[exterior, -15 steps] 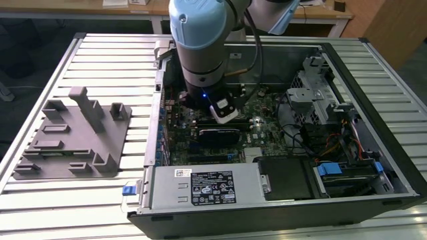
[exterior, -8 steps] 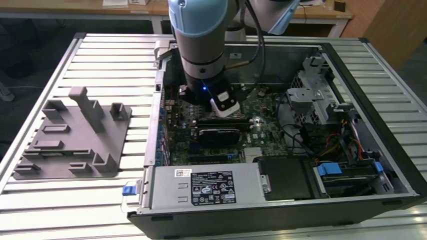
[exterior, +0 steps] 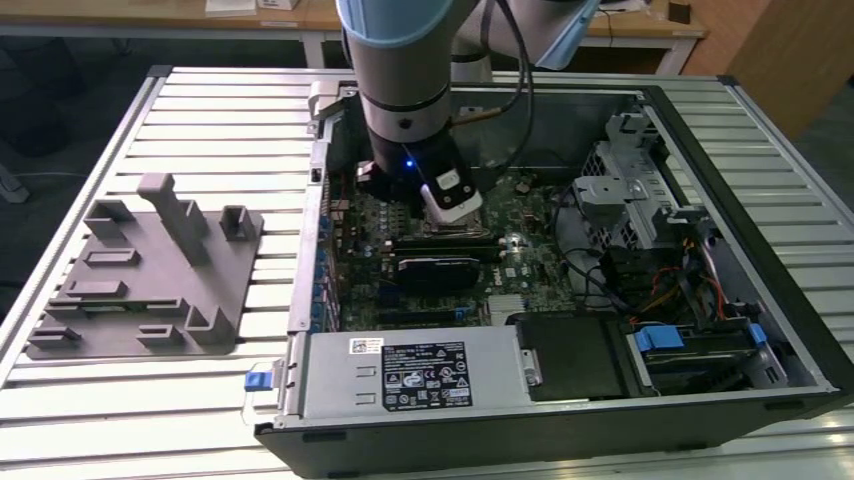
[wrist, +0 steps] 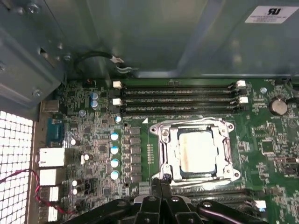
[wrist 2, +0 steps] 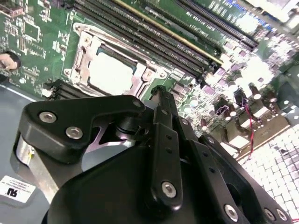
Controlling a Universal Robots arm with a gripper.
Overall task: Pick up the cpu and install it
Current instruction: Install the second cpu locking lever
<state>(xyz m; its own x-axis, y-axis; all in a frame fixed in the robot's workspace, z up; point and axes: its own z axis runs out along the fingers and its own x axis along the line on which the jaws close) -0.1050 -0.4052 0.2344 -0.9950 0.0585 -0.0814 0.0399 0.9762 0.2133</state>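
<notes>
The cpu (wrist: 196, 150), a small square chip with a pale metal top, lies flat inside the silver socket frame (wrist: 163, 135) on the green motherboard (wrist: 93, 140). In the second wrist view the cpu (wrist 2: 112, 72) sits in the same frame, just beyond the fingertips. My gripper (wrist: 161, 183) hovers a little above the board beside the socket. Its black fingers (wrist 2: 158, 100) are drawn together with nothing between them. In the exterior view my arm (exterior: 407, 120) reaches down into the open computer case (exterior: 694, 130) over the board's middle.
Memory slots (wrist: 177, 98) run alongside the socket. A power supply (exterior: 414, 370) and drive bays (exterior: 667, 350) line the case's near side, and a metal cage (exterior: 641, 200) stands at the exterior view's right. A grey fixture tray (exterior: 147, 270) rests on the slatted table at the left.
</notes>
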